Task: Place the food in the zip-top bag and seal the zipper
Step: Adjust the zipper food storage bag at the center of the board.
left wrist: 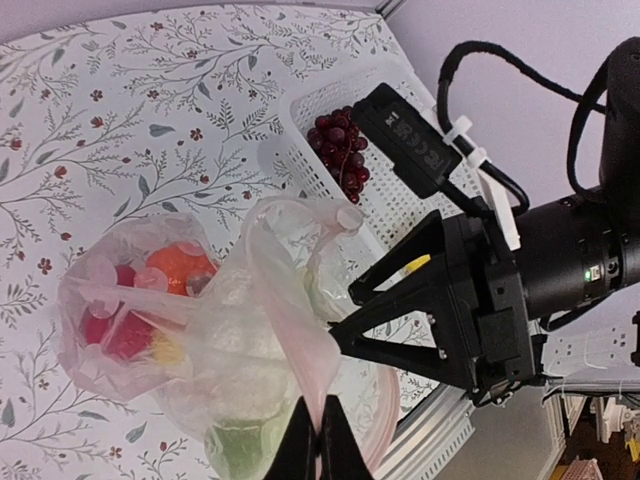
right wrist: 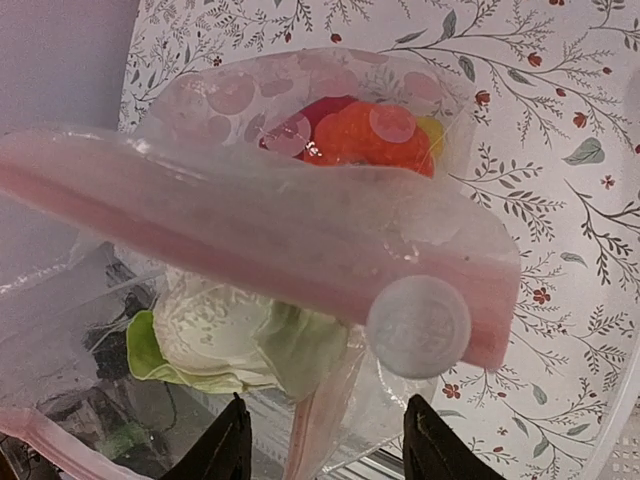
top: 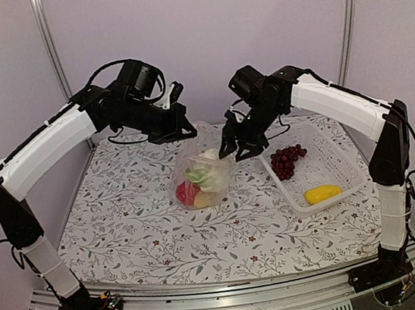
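Clear crinkly zip-top bag [right wrist: 250,90], clamped by left hand [left wrist: 320,445], was part-filled; purple grape bunch [top: 288,161], yellow toy piece [top: 322,193] lay unpacked; right hand [right wrist: 325,430] gaped.

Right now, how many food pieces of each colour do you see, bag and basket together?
Red: 1, pepper, in the bag
Orange: 1, round fruit, in the bag
White with green: 1, cauliflower, in the bag
Dark purple: 1, grape bunch, in the basket
Yellow: 2, one piece in the basket, another piece in the bag
Total: 6
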Controlling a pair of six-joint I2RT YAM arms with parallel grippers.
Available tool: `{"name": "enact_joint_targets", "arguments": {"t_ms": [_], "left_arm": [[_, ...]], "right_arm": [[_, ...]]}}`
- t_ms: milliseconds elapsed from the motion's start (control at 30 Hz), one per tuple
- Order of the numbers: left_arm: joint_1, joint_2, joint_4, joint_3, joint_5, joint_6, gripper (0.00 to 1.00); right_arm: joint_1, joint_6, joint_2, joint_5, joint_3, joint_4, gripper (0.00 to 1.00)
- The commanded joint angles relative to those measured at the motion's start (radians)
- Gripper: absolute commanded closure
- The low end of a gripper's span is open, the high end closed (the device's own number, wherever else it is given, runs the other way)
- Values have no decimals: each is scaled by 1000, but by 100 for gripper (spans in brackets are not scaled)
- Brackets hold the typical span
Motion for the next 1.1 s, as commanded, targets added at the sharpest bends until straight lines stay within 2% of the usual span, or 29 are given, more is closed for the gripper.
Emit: {"name": "enact_joint_targets", "arguments": {"t_ms": [0,133,267,300,533,600,700,800,867,900,933,967,1033,1067], "left_arm": [[-7,13,-8,25,-15,20,100],[-7,22,-11,30,-11,22,100],[-6,32,-10,40,4,18,100],[-7,34,-9,41,4,19,100],[-6,44,-19,49,2,43,100],[-5,46,-26,53,-8,47,100],[-5,48,-34,62,-21,46,100],[-18,50,-56,156,-62,47,100],[-21,36,-41,172,-82,46,100],[-18,33,-27,158,-81,46,100],[-16,37,-16,129,-74,51,100],[-12,49,-12,101,-64,53,100],[-9,86,-32,73,-34,47,100],[-14,96,-40,69,-30,41,100]], "right_arm": [[6,-37,-39,-16,-41,-42,54],[5,-28,-41,-43,-88,-10,69],[1,-14,-54,-27,-61,-1,100],[-2,-6,-63,-16,-46,1,100],[-10,39,-137,36,79,-40,100],[-9,47,-169,58,40,-33,100],[-18,34,-213,67,-104,15,100],[-15,33,-226,71,-89,46,100],[-6,46,-268,144,-88,93,98],[-8,58,-293,176,-104,107,88],[-19,61,-306,175,-126,112,72],[-37,57,-305,136,-142,99,64],[-57,43,-267,51,-147,67,56],[-49,27,-241,43,-145,60,54]]}}
